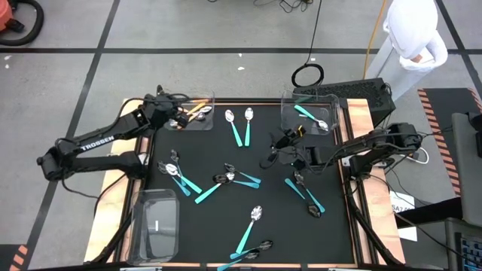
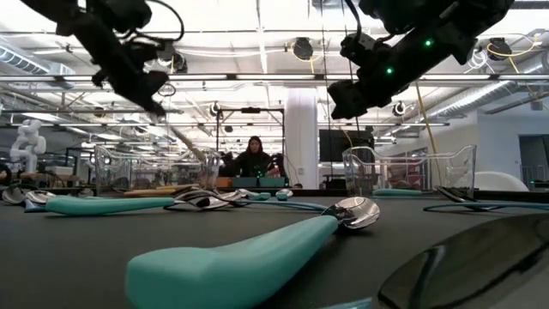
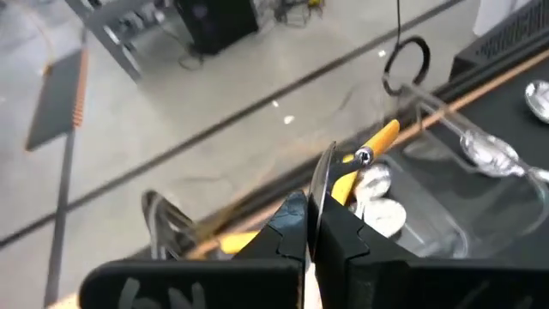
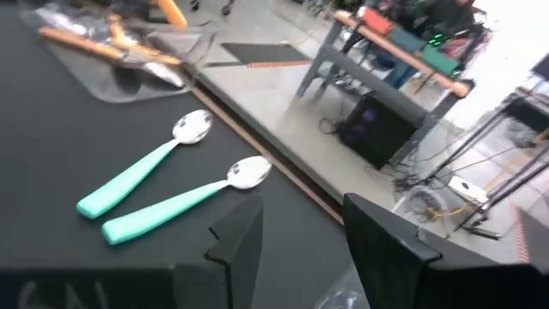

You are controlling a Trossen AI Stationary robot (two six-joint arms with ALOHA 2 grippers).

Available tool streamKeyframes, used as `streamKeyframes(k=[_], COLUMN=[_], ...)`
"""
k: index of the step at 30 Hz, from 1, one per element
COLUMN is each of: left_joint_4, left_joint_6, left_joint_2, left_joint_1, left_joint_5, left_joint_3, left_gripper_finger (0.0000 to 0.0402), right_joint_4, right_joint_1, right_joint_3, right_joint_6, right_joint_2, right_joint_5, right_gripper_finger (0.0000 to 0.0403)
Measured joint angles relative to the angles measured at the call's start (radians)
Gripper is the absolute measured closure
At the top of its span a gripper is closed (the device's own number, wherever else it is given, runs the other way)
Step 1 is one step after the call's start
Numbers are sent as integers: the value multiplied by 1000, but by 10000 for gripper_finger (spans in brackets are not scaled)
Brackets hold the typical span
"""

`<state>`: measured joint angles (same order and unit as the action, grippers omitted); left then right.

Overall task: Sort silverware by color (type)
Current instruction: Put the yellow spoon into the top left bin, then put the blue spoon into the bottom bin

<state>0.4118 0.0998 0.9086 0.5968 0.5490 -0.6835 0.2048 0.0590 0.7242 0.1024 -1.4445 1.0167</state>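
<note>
My left gripper [image 1: 179,115] hangs over the clear bin [image 1: 205,122] at the far left edge of the black mat [image 1: 226,218], its fingers [image 3: 330,227] clenched on an orange-handled utensil [image 3: 364,159] whose thin metal part stands up between them. Below it in that bin lie other orange-handled pieces [image 1: 197,110] with silver heads. My right gripper [image 1: 273,154] hovers above the mat just in front of the far right bin [image 1: 331,102], fingers [image 4: 386,236] spread apart and empty; that bin holds teal-handled spoons [image 1: 310,117]. Two teal-handled spoons [image 4: 163,184] lie side by side on the mat between the two far bins, silver bowls toward the far edge. More teal-handled silverware [image 1: 192,184] is scattered over the mat: a cluster at the left, three at centre, another group [image 1: 305,194] to the right, and several [image 1: 248,233] near the front edge. A third clear bin [image 1: 157,224] sits at the near left corner.
</note>
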Motion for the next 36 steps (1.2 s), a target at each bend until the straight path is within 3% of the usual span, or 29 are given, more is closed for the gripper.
streamKeyframes(k=[6,13,15,17,21,25,30,36], left_joint_4=[-18,-23,-35,-50,-174,-400,-718,-888], left_joint_6=[80,98,99,98,83,23,-25,-27], left_joint_2=[15,20,20,14,11,34,102,244], left_joint_1=[89,139,140,125,22,-165,-344,-454], left_joint_5=[-113,-124,-127,-196,-451,-501,-494,-448], left_joint_3=[39,40,40,40,40,61,130,166], left_gripper_finger=[373,266,237,213,192,194,199,199], right_joint_4=[-33,-39,-54,-63,-60,-75,-165,-262], right_joint_1=[-3,-5,-5,-5,-5,10,87,204], right_joint_3=[0,0,0,0,0,0,0,-2], right_joint_6=[79,227,277,319,409,519,639,785], right_joint_2=[0,0,0,0,0,0,4,23], right_joint_5=[-105,-234,-310,-415,-660,-798,-812,-762], right_gripper_finger=[243,243,243,243,243,243,243,243])
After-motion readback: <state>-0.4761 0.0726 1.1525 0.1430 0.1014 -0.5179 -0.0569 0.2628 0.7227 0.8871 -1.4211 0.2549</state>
